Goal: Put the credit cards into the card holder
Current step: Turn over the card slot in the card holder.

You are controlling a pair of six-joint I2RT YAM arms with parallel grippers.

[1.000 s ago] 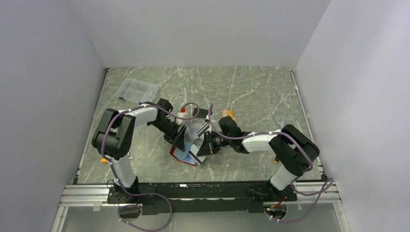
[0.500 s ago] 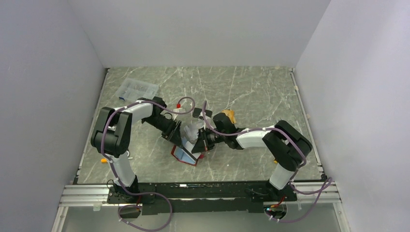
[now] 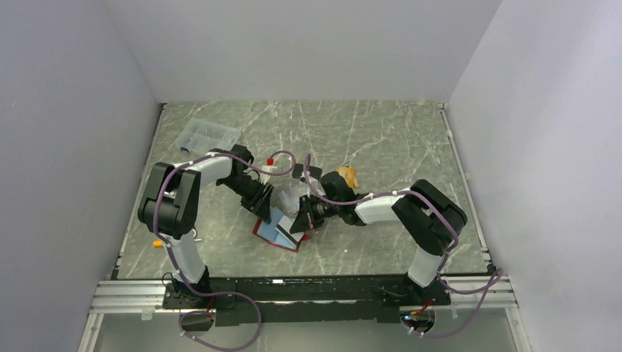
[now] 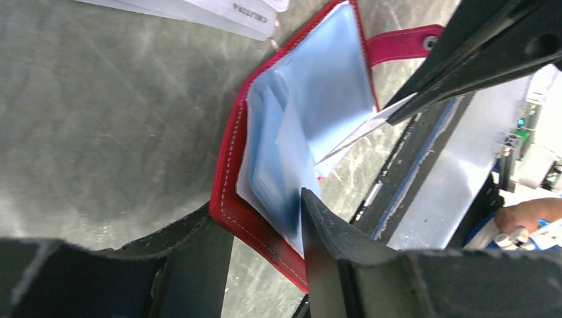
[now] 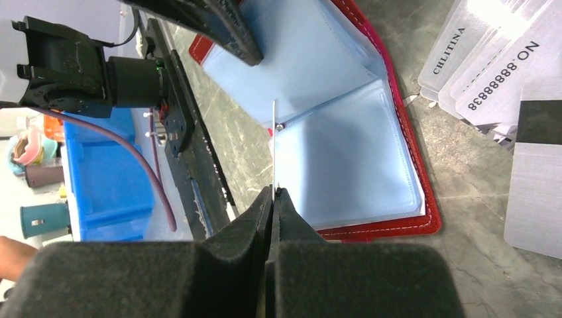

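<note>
The dark-red card holder (image 3: 272, 234) lies open on the table, its pale blue sleeves (image 4: 311, 112) fanned out. My left gripper (image 4: 262, 211) is closing on its near edge, one finger under the red cover (image 4: 228, 192) and one on the sleeves. My right gripper (image 5: 273, 191) is shut on a grey-white credit card (image 5: 275, 146), seen edge-on. The card's far edge touches the sleeves (image 5: 344, 152) near the fold. That card also shows in the left wrist view (image 4: 371, 122). More grey-white credit cards (image 5: 494, 73) lie in a loose pile beside the holder (image 3: 291, 195). No black card is in view.
A clear plastic compartment box (image 3: 209, 136) stands at the back left. A tan object (image 3: 345, 174) lies behind the right arm. A small red-capped item (image 3: 270, 158) sits near the left wrist. A small orange piece (image 3: 156, 243) lies at the left edge.
The card holder is about where it was. My right gripper has moved left with its card, up to the sleeves.
</note>
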